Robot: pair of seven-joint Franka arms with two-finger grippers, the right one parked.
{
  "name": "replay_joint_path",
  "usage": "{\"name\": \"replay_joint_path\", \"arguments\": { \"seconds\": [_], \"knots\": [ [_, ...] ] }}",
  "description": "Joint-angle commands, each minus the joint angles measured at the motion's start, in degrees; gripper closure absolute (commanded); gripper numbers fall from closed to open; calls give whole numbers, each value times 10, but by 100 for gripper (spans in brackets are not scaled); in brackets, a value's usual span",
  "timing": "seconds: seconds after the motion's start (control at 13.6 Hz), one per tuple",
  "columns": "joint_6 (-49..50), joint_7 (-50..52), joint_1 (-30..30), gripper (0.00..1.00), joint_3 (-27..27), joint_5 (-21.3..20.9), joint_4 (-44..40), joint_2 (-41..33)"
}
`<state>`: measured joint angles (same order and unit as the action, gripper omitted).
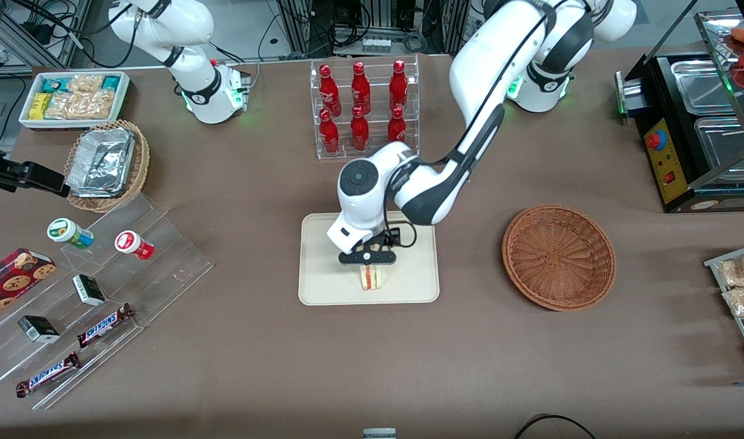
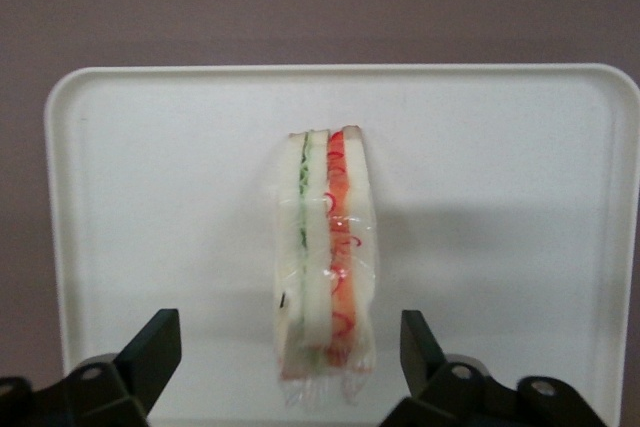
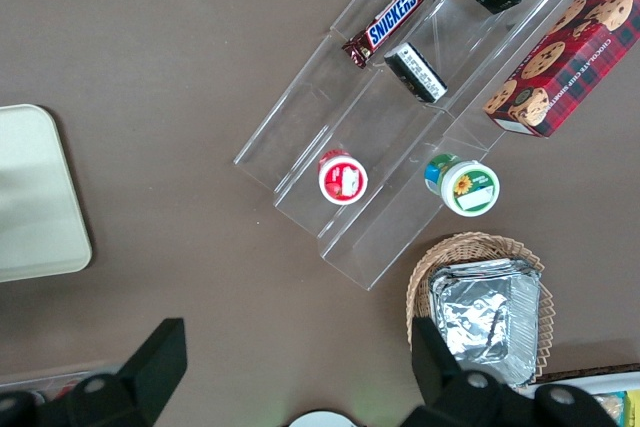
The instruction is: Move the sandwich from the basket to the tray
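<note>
the sandwich (image 2: 325, 257) stands on edge on the tray (image 2: 150, 167); the hand (image 2: 290, 352) hovers above, fingers spread clear, so it appears released.

Sandwich (image 2: 325, 257) upright on tray (image 1: 323, 286); basket (image 1: 558, 256) apparently empty.
</note>
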<state>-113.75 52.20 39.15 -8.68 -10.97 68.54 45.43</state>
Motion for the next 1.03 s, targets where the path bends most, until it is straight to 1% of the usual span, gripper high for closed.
{"name": "replay_joint_path", "arguments": {
  "seconds": [0.0,0.15,0.22,0.37,0.44,0.59,0.66,0.88,0.96],
  "knots": [
    [91,20,-18,0,2,4,28,-100],
    [123,19,-40,0,3,17,58,-156],
    [135,16,-60,0,2,18,73,-185],
    [192,11,-88,0,2,27,79,-232],
    [222,-9,-106,0,2,28,80,-249],
    [272,-86,-150,0,2,34,80,-279],
    [289,-121,-178,0,3,50,80,-295],
    [327,-215,-250,0,3,59,81,-321],
    [338,-259,-282,0,3,67,81,-327]
  ]
}}
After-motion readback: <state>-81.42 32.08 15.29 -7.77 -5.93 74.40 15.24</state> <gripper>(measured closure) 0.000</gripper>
